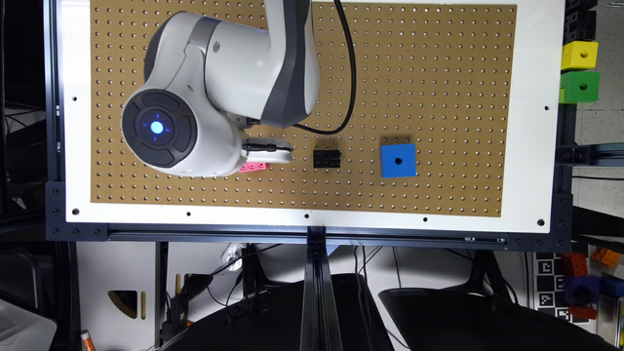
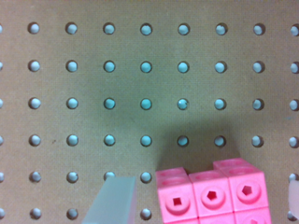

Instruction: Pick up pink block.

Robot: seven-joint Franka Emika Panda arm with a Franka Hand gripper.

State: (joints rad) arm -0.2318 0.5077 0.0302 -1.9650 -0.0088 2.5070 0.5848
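Note:
The pink block (image 2: 212, 198) lies on the brown pegboard (image 2: 140, 84), a bright pink brick with small angular holes in its studs. In the exterior view the pink block (image 1: 253, 167) peeks out from under the white gripper (image 1: 269, 154), which hangs directly over it. In the wrist view the gripper (image 2: 203, 205) is open. One pale fingertip (image 2: 114, 200) stands to one side of the block and the other fingertip (image 2: 294, 200) at the opposite frame edge. The block sits between them, with gaps on both sides. Part of the block is cut off by the frame edge.
A black brick (image 1: 326, 158) sits on the pegboard (image 1: 438, 73) just to the exterior view's right of the gripper, and a larger blue cube (image 1: 398, 160) lies further right. Yellow (image 1: 580, 54) and green (image 1: 581, 87) cubes sit off the board's right edge. A black cable (image 1: 348, 73) hangs from the arm.

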